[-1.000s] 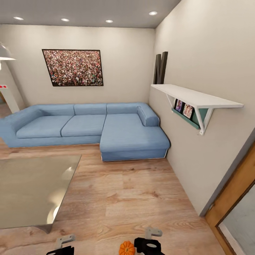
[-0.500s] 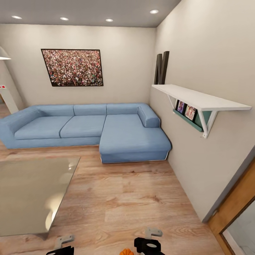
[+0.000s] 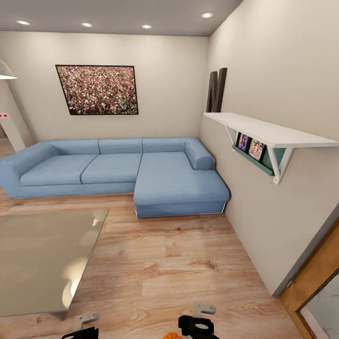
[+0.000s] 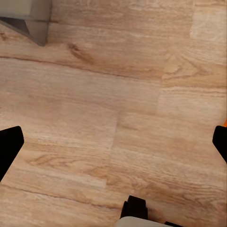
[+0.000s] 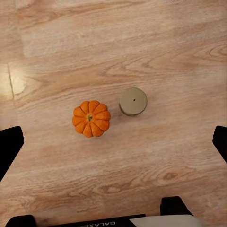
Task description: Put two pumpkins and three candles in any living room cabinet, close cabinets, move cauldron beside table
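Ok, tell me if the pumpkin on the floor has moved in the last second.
No. The pumpkin sinks lower in the head view, but so does the table corner; the camera moved, not it.

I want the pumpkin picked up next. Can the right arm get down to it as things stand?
Probably yes. The right pincer hangs open above the pumpkin, which sits on bare wood floor. A candle stands close beside it, apart, and might get nudged.

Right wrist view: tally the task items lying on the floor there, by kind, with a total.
Pumpkin: 1
Candle: 1
Total: 2, lying close together but apart on the wood floor.
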